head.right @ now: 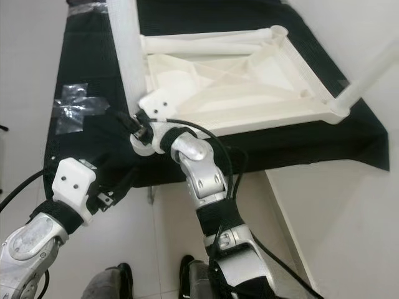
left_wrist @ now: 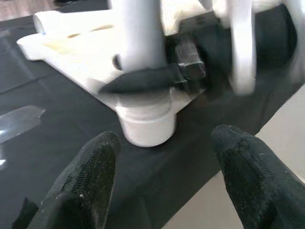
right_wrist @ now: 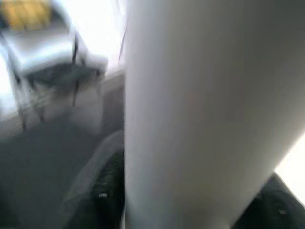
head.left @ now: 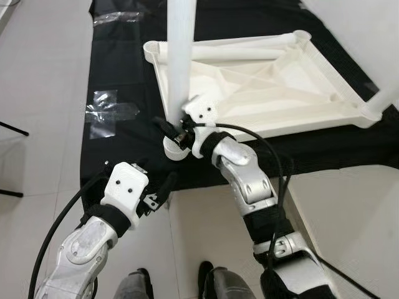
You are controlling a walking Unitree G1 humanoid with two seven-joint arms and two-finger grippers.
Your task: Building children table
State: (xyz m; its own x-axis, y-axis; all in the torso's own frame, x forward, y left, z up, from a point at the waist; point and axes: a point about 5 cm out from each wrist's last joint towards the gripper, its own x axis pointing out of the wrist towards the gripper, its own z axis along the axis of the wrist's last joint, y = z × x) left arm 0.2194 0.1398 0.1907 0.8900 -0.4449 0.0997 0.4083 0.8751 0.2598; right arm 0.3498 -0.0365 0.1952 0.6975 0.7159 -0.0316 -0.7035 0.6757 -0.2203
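Note:
A white children's table top lies upside down on a black cloth. A white table leg stands upright in the round socket at the top's near left corner. My right gripper is shut on this leg just above the socket; the leg sits between its dark fingers. A second white leg rises from the near right corner. My left gripper is open by the cloth's front edge, a short way from the socket, its fingertips apart with nothing between them.
Clear tape and crumpled plastic film lie on the cloth to the left. White floor surrounds the cloth. My feet stand just before its front edge. Thin black furniture legs show at the far left.

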